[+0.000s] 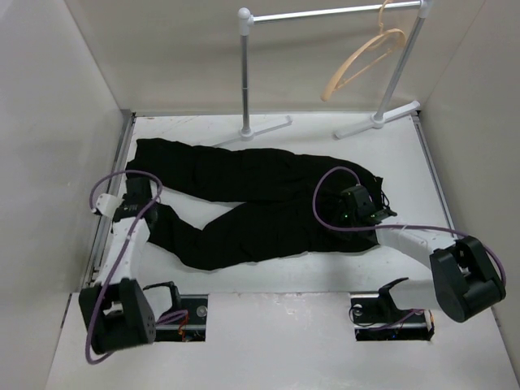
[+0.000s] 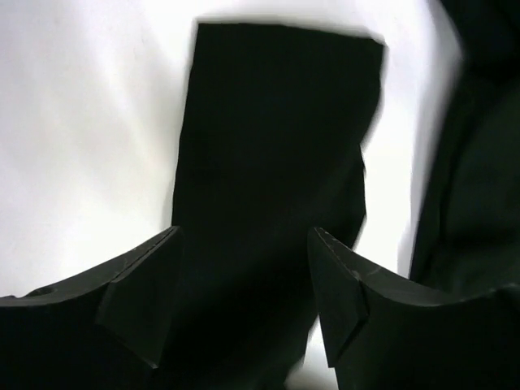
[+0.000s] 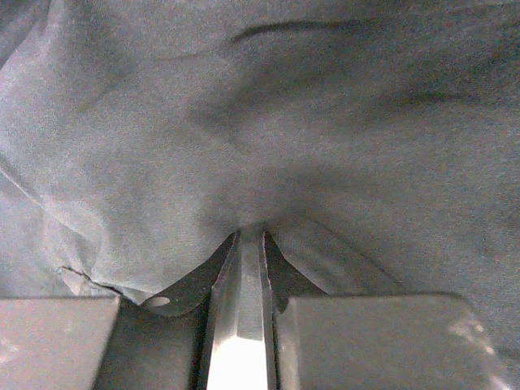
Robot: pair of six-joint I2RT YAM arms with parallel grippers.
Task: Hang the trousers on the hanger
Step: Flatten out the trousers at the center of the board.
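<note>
1. Now the trousers (image 1: pixel 244 195) lie flat on the table (image 1: pixel 325 276), waist toward the right and both legs running out to the left, the lower leg bent.
2. The hanger (image 1: pixel 363 55) hangs from the rail (image 1: pixel 325 14) at the back right, well apart from the cloth and with nothing on it.
3. The right gripper (image 3: pixel 250 237) has its fingers pressed together on a pinch of fabric at the waist end, and the cloth puckers up around the tips.
4. The left gripper (image 2: pixel 244 244) sits low over a leg end (image 2: pixel 280 122) with its fingers partly open; the leg runs between them, and nothing is squeezed.
5. Handling, as I judge it: the fabric is soft, light and floppy, so it will sag and fold wherever it is not supported, and a thin single-layer pinch may slip out.
6. Good places to hold look like the waistband, where the layers are thicker, and the leg hems, gripped across the full width.
7. With both ends held, the garment should lift as a sling that can be draped over the lower bar of the hanger, which may swing when the cloth touches it.
</note>
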